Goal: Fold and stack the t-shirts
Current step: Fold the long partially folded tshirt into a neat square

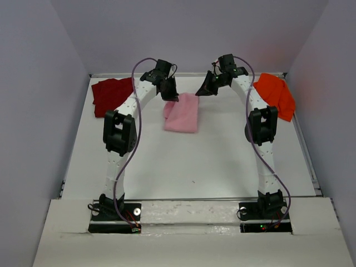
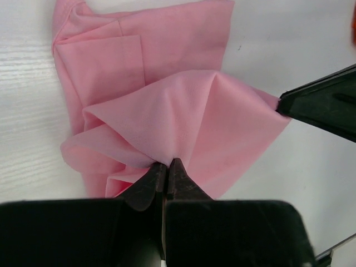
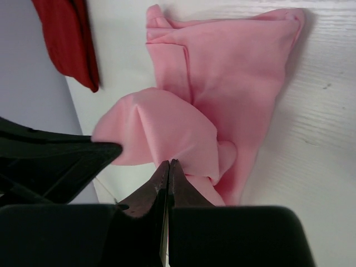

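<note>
Far middle of the white table point(image 1: 222, 167): light pink soft cloth t-shirt point(image 1: 182, 114) lies part-folded. Left gripper point(image 2: 167, 166) and right gripper point(image 3: 168, 166) each clamp a raised fold of it. Pinches look shallow, though depth is hard to judge. An uneven pull could slip the cloth free or drag the lower layers askew.

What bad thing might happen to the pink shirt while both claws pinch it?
1. The left gripper and right gripper each pinch only a small bit of the pink t-shirt, so it may slip free.
2. The cloth is bunched and creased between them, so the fold may come out crooked.
3. The two grippers sit close together and might bump.
</note>
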{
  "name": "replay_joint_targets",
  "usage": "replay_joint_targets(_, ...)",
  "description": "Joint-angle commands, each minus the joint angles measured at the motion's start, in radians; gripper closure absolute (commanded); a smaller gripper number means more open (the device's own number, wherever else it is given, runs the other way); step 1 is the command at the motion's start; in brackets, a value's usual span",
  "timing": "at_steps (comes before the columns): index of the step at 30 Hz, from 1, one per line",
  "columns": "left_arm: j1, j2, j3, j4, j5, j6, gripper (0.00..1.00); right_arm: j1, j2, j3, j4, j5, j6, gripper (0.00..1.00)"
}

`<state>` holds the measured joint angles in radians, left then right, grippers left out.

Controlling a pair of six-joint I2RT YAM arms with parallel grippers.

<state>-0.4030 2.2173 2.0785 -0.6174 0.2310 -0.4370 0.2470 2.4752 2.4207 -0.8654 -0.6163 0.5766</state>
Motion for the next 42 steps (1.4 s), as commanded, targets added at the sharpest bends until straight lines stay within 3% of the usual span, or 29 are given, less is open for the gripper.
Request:
replay_joint_targets(1, -0.007, -0.051, -0.026, -0.002, -0.022, -0.014, 1.00, -0.005, 0.024, 0.032, 0.094, -0.105, 0.049, 1.00)
replay_joint_targets(11, 0.006, 0.041, 0.037, -0.021, -0.056, 0.004, 1.00, -0.005, 0.088, 0.025, 0.181, -0.122, 0.083, 1.00)
replay_joint_targets(24, 0.070, 0.131, 0.057, 0.015, -0.091, 0.014, 0.98, -0.005, 0.111, -0.025, 0.264, -0.022, 0.035, 1.00)
replay_joint_targets(25, 0.079, 0.131, 0.057, 0.021, -0.097, 0.012, 0.97, -0.005, 0.114, -0.014, 0.264, -0.011, 0.034, 0.91)
replay_joint_targets(26, 0.082, 0.130, 0.057, 0.021, -0.105, 0.011, 0.94, -0.005, 0.116, -0.012, 0.263, -0.002, 0.028, 0.76)
replay_joint_targets(27, 0.090, 0.131, 0.064, 0.016, -0.117, 0.006, 0.71, -0.005, 0.108, -0.015, 0.263, 0.016, 0.022, 0.55)
replay_joint_targets(30, 0.095, 0.122, 0.089, -0.002, -0.183, 0.006, 0.31, -0.005, 0.079, -0.041, 0.259, 0.038, -0.003, 0.38)
replay_joint_targets(31, 0.095, 0.117, 0.092, -0.010, -0.200, 0.003, 0.04, -0.005, 0.055, -0.049, 0.259, 0.050, -0.007, 0.36)
replay_joint_targets(42, 0.093, 0.000, 0.055, 0.002, -0.220, 0.000, 0.01, -0.005, -0.061, -0.098, 0.204, 0.050, -0.055, 0.40)
